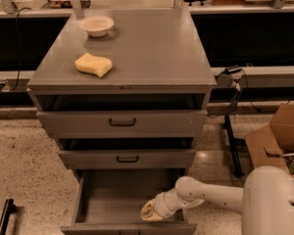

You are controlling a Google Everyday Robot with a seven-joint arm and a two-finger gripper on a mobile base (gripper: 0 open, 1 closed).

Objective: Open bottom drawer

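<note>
The robot's arm is showing smooth, white, rounded segments, widening into a bulky white shell with one small dark dot. Its cream-coloured gripper is sitting at the arm's tip, inside the bottom drawer.

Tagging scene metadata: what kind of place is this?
Probably a lab or workshop: a grey metal drawer cabinet, a speckled hard floor and a cardboard box beside it. The gripper is in the open bottom drawer, near its front.

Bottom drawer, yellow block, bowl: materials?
Bottom drawer: looks like grey painted sheet metal, matte, thin flat walls. Yellow block: probably foam sponge, soft rounded edges. Bowl: ceramic or plastic, can't tell. Gripper sits inside the drawer's front right.
</note>
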